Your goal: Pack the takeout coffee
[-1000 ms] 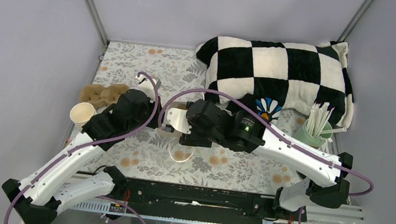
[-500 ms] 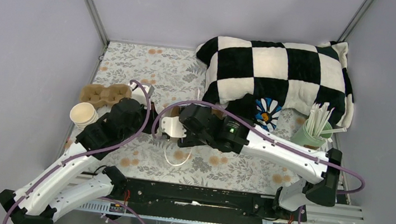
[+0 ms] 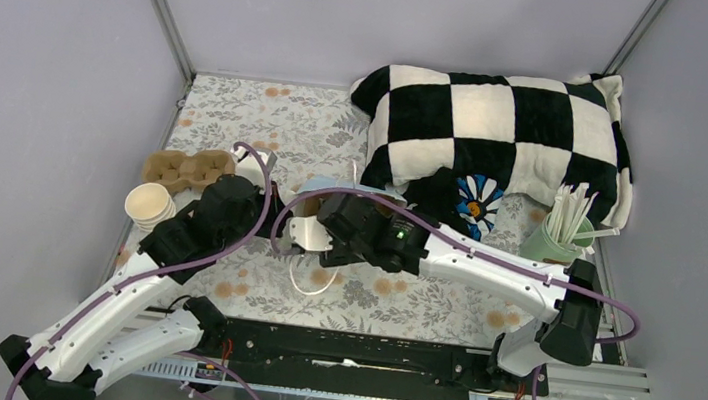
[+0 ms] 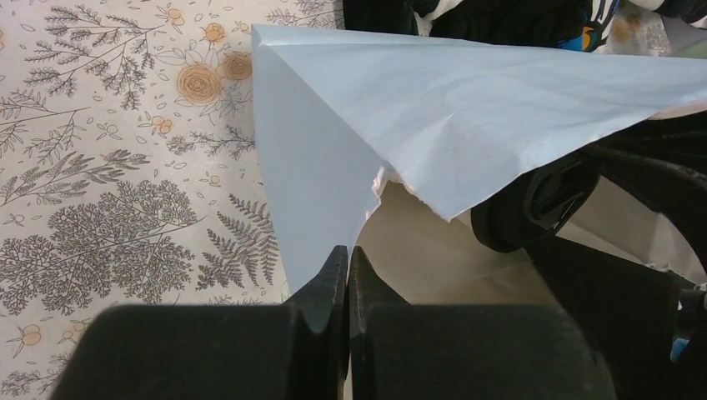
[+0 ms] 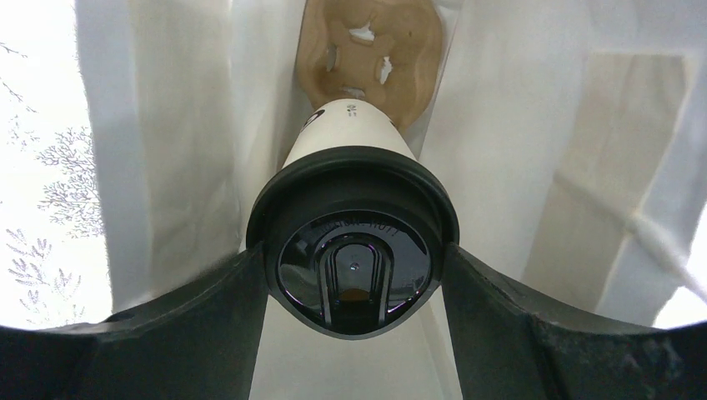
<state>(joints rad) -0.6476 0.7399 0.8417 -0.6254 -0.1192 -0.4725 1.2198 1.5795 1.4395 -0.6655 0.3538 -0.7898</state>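
One floral-printed counter (image 3: 268, 120) carries everything. One black-and-cream checked pillow (image 3: 498, 136) lies at its far right, and one white paper bag (image 3: 319, 228) sits mid-counter between the two arms. The left end effector (image 4: 348, 275), fingers pressed together, pinches the bag's edge. One brown pulp carrier (image 3: 182, 168) lies at the left, and a second pulp carrier (image 5: 371, 42) sits deep inside the bag. One stack of cream cups (image 3: 148, 205) stands just beside the outer carrier, and one mint-green cup of white straws (image 3: 551, 245) stands at the right. One small tapered cream-white paper cup (image 5: 350, 137) is inside the bag, its long axis running away from the wrist. Its black lid (image 5: 354, 250) faces the camera and its base points at the inner carrier. The right end effector (image 5: 352, 279) clamps the lid from both sides, with the bag walls close around it.
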